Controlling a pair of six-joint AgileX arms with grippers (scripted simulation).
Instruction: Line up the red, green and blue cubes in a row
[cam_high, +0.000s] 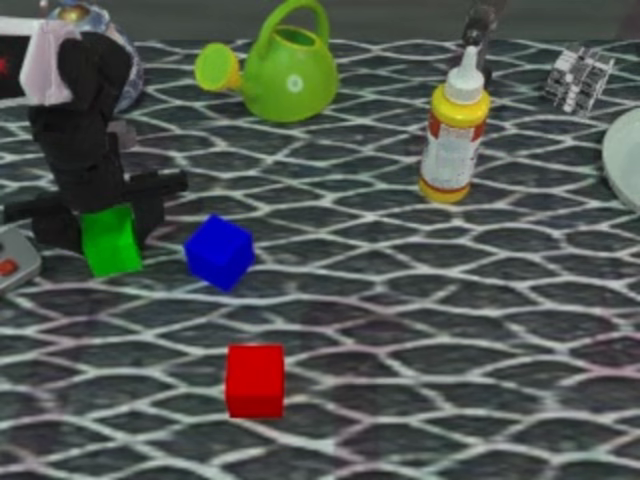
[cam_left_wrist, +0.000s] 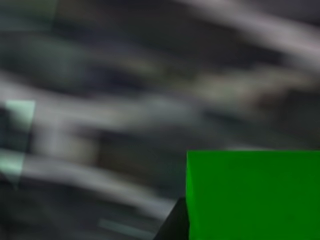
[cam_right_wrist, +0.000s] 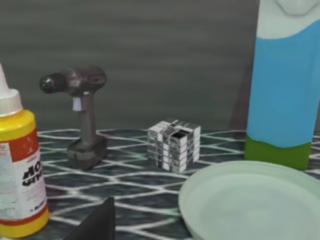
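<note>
Table's left: fingers (cam_high: 108, 235) grip green cube (cam_high: 110, 240).

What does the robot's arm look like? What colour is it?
In the top view the left arm is chunky and black, made of blocky segments, with a pale pinkish-white part near its upper end. Its left gripper is black too, with a flat crossbar and dark jaws. The right arm does not show there; its wrist view catches only a dark wedge of it.

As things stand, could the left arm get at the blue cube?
Probably not yet: the left gripper looks shut on the green cube, so it is occupied. Otherwise the way is free; the blue cube sits close beside it with bare table between.
</note>
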